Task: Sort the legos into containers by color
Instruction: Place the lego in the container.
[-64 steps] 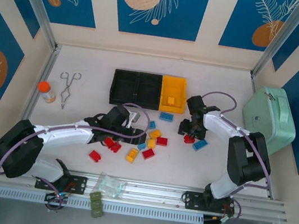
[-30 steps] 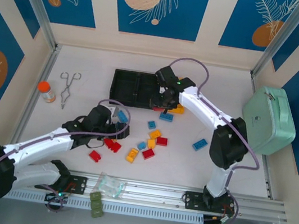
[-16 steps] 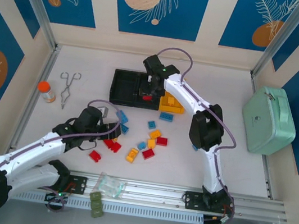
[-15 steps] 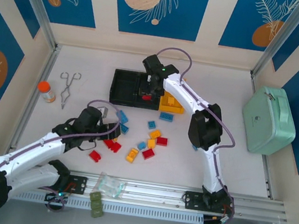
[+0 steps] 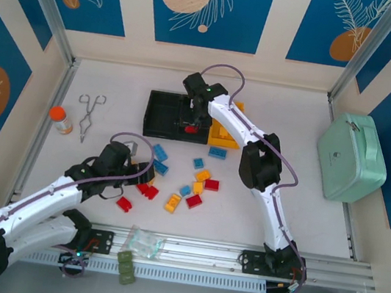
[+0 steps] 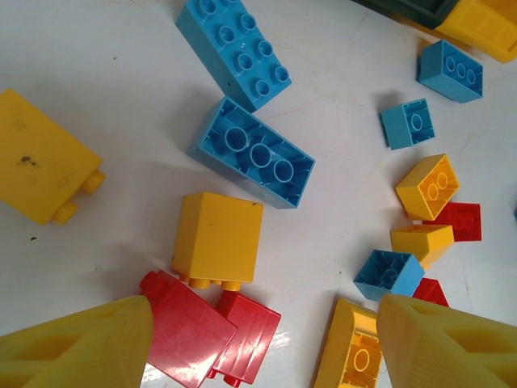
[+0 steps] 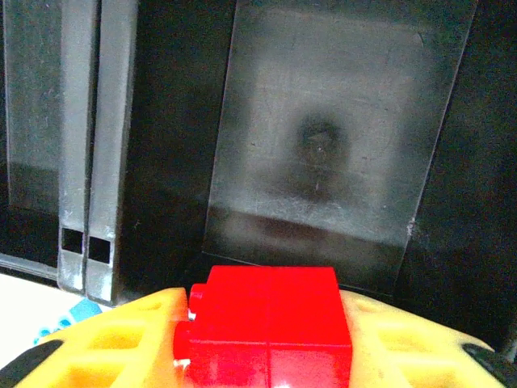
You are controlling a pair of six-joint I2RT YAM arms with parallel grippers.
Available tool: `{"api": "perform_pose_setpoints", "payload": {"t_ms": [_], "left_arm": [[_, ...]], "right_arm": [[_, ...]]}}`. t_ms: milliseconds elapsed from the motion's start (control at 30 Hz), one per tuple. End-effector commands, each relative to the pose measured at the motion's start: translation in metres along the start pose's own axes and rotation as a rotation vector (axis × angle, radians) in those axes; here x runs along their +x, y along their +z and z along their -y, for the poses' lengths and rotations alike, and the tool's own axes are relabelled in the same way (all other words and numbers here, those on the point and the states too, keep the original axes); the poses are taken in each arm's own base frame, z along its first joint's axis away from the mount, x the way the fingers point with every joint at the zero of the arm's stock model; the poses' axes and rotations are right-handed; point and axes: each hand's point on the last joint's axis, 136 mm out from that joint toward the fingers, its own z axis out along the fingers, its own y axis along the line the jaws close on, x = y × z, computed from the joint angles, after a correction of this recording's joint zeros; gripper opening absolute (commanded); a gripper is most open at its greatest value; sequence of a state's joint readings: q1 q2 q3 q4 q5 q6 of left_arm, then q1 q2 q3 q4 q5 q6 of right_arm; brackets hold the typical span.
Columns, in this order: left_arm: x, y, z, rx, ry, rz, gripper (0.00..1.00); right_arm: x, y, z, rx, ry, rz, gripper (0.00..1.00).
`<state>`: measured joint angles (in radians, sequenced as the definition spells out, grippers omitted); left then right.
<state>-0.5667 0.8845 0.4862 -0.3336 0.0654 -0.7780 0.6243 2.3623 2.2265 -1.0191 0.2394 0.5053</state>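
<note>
Table [image 5: 115, 89]: loose legos [image 5: 172, 202] are scattered mid-table, just below the bins.
Containers [image 5: 164, 112]: two black and one yellow, joined in a row.
Right hand [image 5: 191, 116]: you've swung it up from the pile to over the middle black bin. It's clenched on the red lego [image 7: 271, 323], so the drop looks next.
Left hand [image 6: 262, 323]: fingers spread wide, holding nothing. It has pulled back low over the pile.
Pile: most legos unsorted, with red, blue and yellow mixed.
Red lego: glossy, square-edged, held between the pads above the bin floor.
</note>
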Motion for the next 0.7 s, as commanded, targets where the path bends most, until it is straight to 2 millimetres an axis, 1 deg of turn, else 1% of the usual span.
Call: {"api": "perform_pose_setpoints", "payload": {"t_ms": [0, 67, 167, 267, 400, 500, 600, 667], "left_arm": [[0.001, 0.0, -0.009, -0.03, -0.021, 0.006, 0.73], [0.001, 0.0, -0.009, -0.03, -0.022, 0.006, 0.73], [-0.001, 0.0, -0.008, -0.027, -0.022, 0.01, 0.73], [-0.001, -0.001, -0.008, -0.03, -0.021, 0.009, 0.73], [-0.002, -0.004, -0.011, -0.056, -0.022, 0.008, 0.73], [-0.001, -0.006, -0.015, -0.086, -0.023, 0.001, 0.72], [-0.001, -0.007, -0.017, -0.103, -0.022, -0.007, 0.72], [-0.001, -0.006, -0.017, -0.107, -0.016, -0.014, 0.72]], "right_arm": [[0.0, 0.001, 0.007, 0.023, 0.007, -0.012, 0.48], [-0.001, -0.002, 0.006, 0.027, 0.003, -0.002, 0.53], [-0.005, -0.009, 0.004, 0.024, 0.0, 0.024, 0.57], [-0.008, -0.019, 0.003, 0.018, -0.001, 0.048, 0.57], [-0.007, -0.041, -0.002, -0.001, -0.022, 0.099, 0.56], [0.0, -0.062, -0.003, -0.024, -0.028, 0.142, 0.55], [0.016, -0.078, 0.0, -0.046, -0.024, 0.17, 0.56], [0.029, -0.085, 0.003, -0.064, -0.021, 0.177, 0.55]]}}
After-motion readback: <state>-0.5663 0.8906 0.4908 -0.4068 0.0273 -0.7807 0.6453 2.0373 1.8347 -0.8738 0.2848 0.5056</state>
